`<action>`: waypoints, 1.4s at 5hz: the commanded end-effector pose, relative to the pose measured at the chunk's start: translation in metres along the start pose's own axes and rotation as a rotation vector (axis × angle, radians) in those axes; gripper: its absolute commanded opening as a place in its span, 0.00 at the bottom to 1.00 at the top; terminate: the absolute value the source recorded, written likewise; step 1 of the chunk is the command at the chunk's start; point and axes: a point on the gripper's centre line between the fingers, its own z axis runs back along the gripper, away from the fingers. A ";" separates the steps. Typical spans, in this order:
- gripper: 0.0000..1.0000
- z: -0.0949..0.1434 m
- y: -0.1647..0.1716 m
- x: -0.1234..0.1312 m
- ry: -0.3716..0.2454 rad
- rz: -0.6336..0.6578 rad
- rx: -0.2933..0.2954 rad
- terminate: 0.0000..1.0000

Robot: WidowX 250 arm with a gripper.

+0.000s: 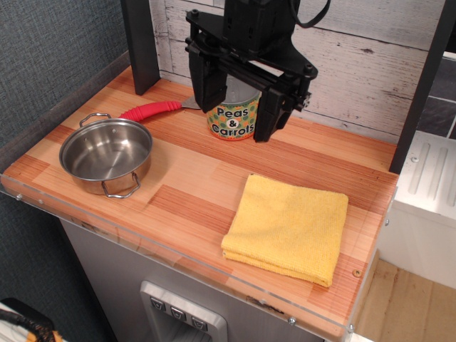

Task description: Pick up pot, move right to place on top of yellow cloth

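The pot (107, 154), small, shiny steel with two wire loop handles, stands upright and empty at the left of the wooden table top. The folded yellow cloth (288, 226) lies flat at the front right, well apart from the pot. My black gripper (235, 100) hangs open over the back middle of the table. Its two fingers hang above and in front of the "Peas & Carrots" tin can (232, 117). It is up and to the right of the pot and holds nothing.
A red-handled utensil (151, 110) lies behind the pot, next to the can. A dark post (140, 44) stands at the back left. The table (185, 206) has a clear plastic lip along its front and right edges. A white plank wall is behind.
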 end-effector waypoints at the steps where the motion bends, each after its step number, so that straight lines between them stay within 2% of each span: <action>1: 1.00 0.000 0.000 0.000 0.000 0.000 0.000 0.00; 3: 1.00 -0.015 0.046 -0.004 0.021 0.136 0.056 0.00; 5: 1.00 -0.045 0.106 -0.004 0.002 0.267 0.077 0.00; 6: 1.00 -0.067 0.122 -0.009 0.007 0.296 0.084 0.00; 7: 1.00 -0.085 0.127 -0.014 -0.006 0.330 0.067 0.00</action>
